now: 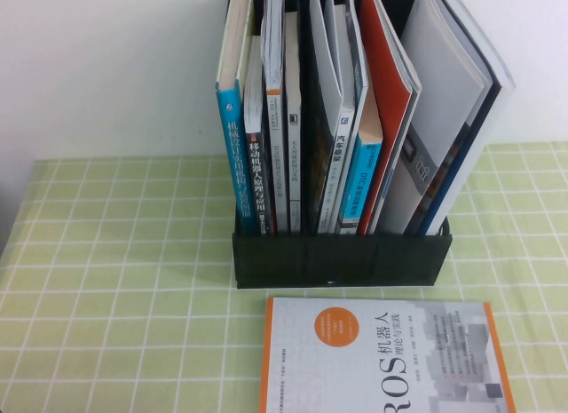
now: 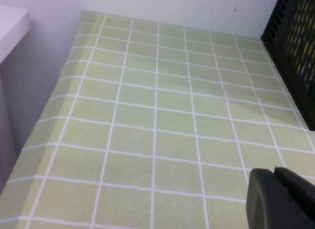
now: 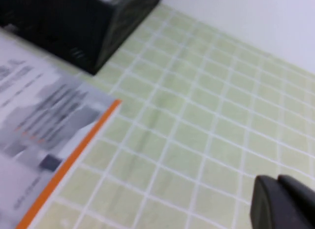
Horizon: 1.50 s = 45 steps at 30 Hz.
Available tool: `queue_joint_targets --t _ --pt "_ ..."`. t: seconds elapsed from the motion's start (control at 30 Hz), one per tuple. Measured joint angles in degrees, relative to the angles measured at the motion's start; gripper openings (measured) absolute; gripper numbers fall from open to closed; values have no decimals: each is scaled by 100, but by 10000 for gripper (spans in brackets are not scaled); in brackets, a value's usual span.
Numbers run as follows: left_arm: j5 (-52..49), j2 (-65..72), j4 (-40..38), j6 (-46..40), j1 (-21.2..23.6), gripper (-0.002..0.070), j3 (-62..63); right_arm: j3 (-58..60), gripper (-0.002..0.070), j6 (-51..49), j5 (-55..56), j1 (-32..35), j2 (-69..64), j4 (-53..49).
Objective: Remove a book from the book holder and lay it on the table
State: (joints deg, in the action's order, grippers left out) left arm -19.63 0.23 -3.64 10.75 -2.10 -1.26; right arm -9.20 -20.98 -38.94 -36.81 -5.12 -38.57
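- Right hand (image 3: 283, 202) hangs over bare cloth on the right side of the counter (image 1: 106, 253), its dark fingers pressed together with nothing between them; the book lies well apart from it.
- Left hand (image 2: 280, 199) hovers low over the left part of the counter, well away from the back wall. Only a dark edge of it shows in its own wrist view, but it is closed. Neither hand appears in the high view.
- Lying flat, cover up, the book (image 1: 386, 355) sits at the near edge of the counter, just in front of the book holder (image 1: 342, 258), with a narrow strip of cloth showing between the two. Its orange circle and grey ROS lettering are plain to read.
- Other volumes stand upright between the holder's dividers, among them a light blue-spined book (image 1: 229, 155) at the left end and a red-covered magazine (image 1: 390, 102) leaning toward the right end.
- As I judge it, the laying-down is done and the step in hand is pulling the right arm clear.
- To do that well, lift away over the open cloth rather than across the cover, so nothing nudges the book toward the near edge or back against the holder's low front wall.
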Motion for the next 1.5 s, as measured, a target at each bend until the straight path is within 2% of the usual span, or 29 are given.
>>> queue_joint_targets --t 0.13,0.23,0.33,0.6,0.77,0.9,1.03,1.5 --pt "0 0 0 0 0 -3 0 0 -1 -474 458 1153 472 133" --pt "0 0 0 0 0 -3 0 0 -1 -891 1073 1992 575 721" --pt "0 0 0 0 0 -3 0 0 -1 -931 1280 2405 575 1314" --pt "0 0 0 0 0 -3 0 57 -1 -663 1399 2499 575 2094" --pt "0 0 -10 0 0 -3 0 240 -1 1058 1446 2499 575 3365" --pt "0 0 -10 0 0 -3 0 589 -1 1623 1577 2499 575 3912" --pt "0 0 -10 0 0 -3 0 1030 -1 1714 1766 2504 575 4117" --pt "0 0 -10 0 0 -3 0 1060 -1 2174 1791 2504 575 4172"
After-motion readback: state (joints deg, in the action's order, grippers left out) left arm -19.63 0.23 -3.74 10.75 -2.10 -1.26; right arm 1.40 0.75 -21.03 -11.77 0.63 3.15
